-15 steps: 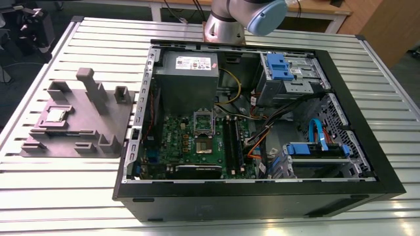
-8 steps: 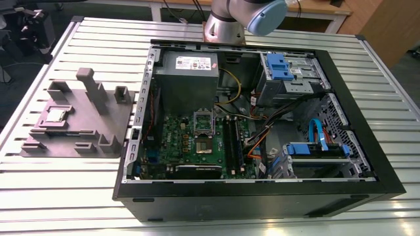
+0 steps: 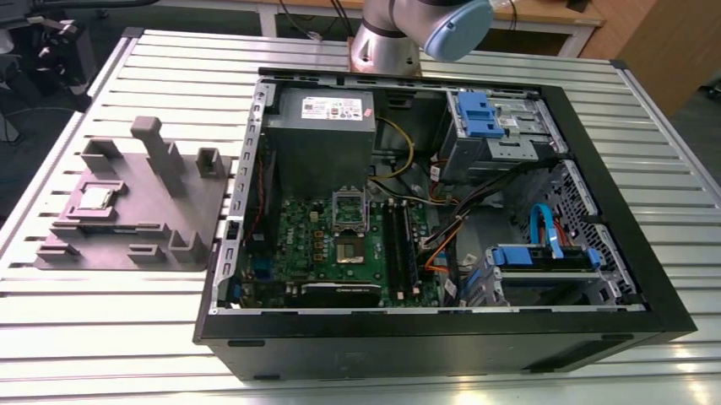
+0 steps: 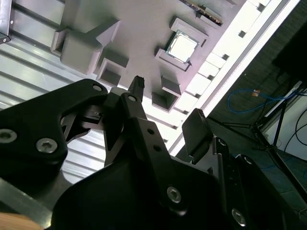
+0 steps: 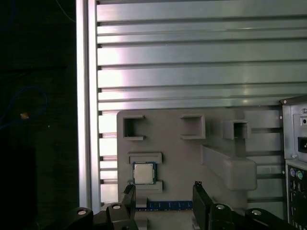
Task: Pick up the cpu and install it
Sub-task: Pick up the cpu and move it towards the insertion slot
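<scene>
One cpu (image 3: 94, 198) lies in a small holder on the one grey plate (image 3: 169, 215), at the exterior view's left, on the slatted table (image 3: 338, 51) beside the one open computer case (image 3: 451, 337). In the first wrist view the gripper (image 5: 163, 201) has its two fingers (image 5: 128, 196) part open. They hold nothing and do not touch the cpu. A white label (image 3: 334, 108) sits on the grey power box, but its words are too small to read.

A slatted metal table (image 3: 101, 325) bears a grey plate (image 3: 152, 211) and an open computer case (image 3: 428, 342).
</scene>
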